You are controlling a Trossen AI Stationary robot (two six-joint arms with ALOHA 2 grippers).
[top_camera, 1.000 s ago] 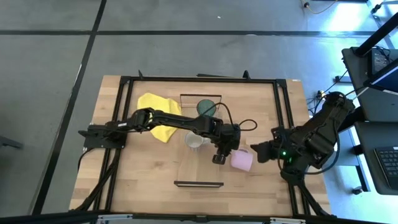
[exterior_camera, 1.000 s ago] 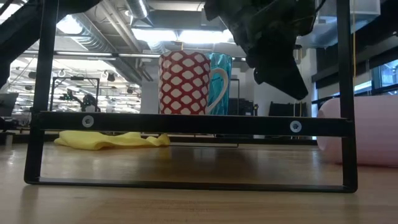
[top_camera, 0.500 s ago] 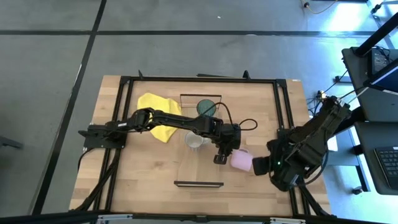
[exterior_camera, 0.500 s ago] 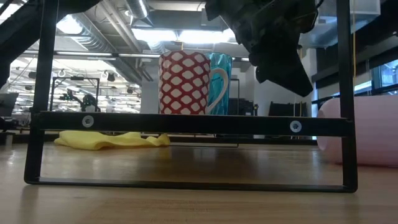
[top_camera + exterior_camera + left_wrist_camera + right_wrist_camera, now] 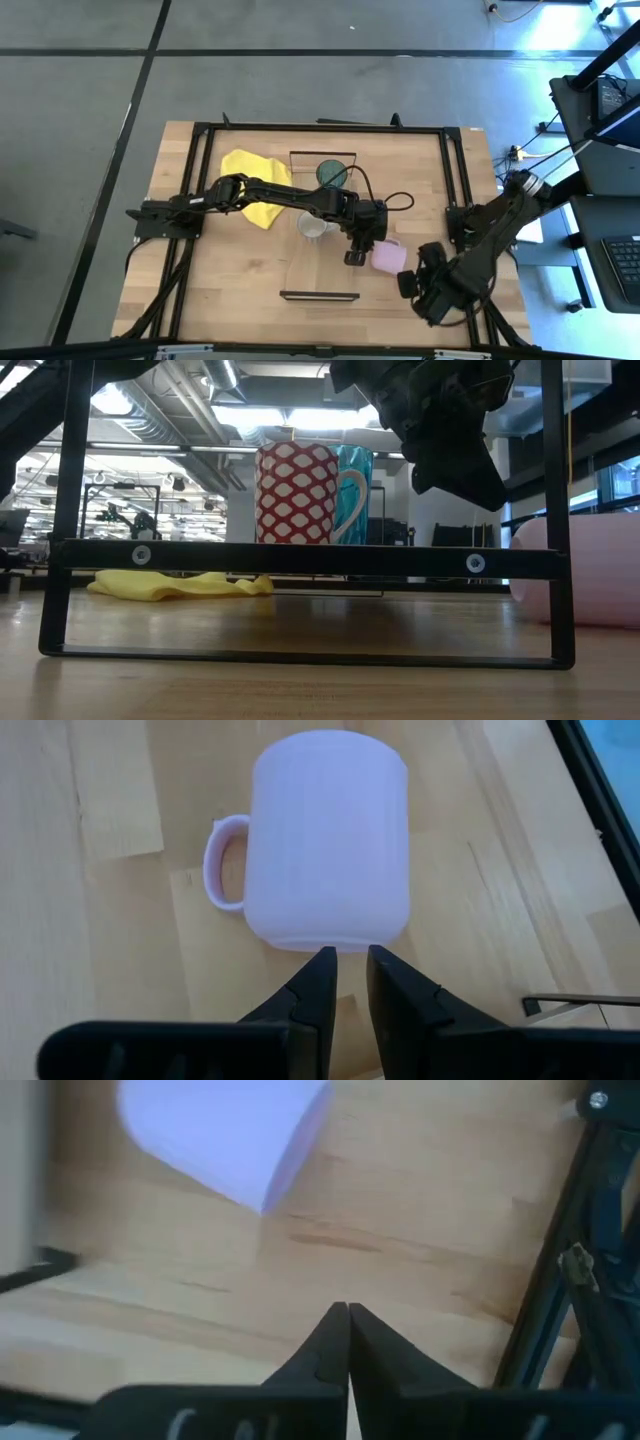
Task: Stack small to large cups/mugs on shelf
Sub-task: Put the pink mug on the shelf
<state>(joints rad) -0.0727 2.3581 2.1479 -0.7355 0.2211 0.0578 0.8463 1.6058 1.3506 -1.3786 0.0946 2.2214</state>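
The pink mug [image 5: 389,257] lies on its side on the table, right of the shelf [image 5: 322,275]; it also shows in the low view [image 5: 590,575]. In the left wrist view the pink mug [image 5: 325,840] has its base toward my left gripper [image 5: 347,955]. That gripper [image 5: 352,257] is all but shut, with its tips at the base. The white mug [image 5: 315,227], red-patterned outside [image 5: 298,493], and the teal tumbler [image 5: 331,173] stand upright on the shelf. My right gripper [image 5: 406,284] is shut and empty, nearer the table's front edge. My left gripper's fingertips [image 5: 325,960] stand right at the lower edge of the pink mug's base [image 5: 330,942], slanting down from the mug's left side. I cannot tell whether they touch it. The mug lies on its side on the table, handle [image 5: 225,860] sideways.
A yellow cloth [image 5: 255,180] lies on the table at the far left of the shelf. The black table frame [image 5: 455,180] runs along the sides. Bare wood lies in front of the shelf's near end piece [image 5: 320,296].
My right arm has drawn back from the pink mug and swung toward the table's near edge, its gripper staying shut. My left gripper and the mugs have stayed where they were.
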